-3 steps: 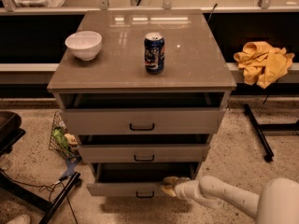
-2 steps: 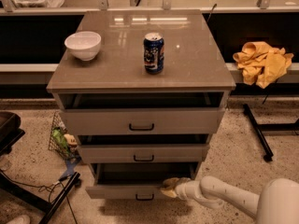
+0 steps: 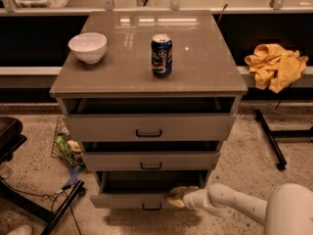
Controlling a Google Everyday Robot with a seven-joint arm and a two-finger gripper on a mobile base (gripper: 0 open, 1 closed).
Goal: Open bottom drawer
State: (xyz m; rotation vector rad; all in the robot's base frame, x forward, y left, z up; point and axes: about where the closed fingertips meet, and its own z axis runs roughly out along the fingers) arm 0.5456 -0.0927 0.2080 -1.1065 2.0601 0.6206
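Note:
The bottom drawer (image 3: 127, 200) is the lowest of the grey-beige cabinet's three, with a small black bar handle (image 3: 151, 207). It stands pulled out, its dark inside showing above the front panel. My gripper (image 3: 177, 196) reaches in from the lower right on a white arm (image 3: 234, 207). It sits at the drawer's top edge, right of the handle, on the right part of the front.
The middle drawer (image 3: 150, 160) and top drawer (image 3: 149, 128) stand slightly out. A white bowl (image 3: 88, 47) and a blue can (image 3: 161, 56) stand on the cabinet top. A wire basket (image 3: 66, 148) and black stand legs (image 3: 63, 207) lie at left, a yellow cloth (image 3: 276, 65) at right.
The bottom drawer has stayed about where it was, and my gripper has stayed at its front edge.

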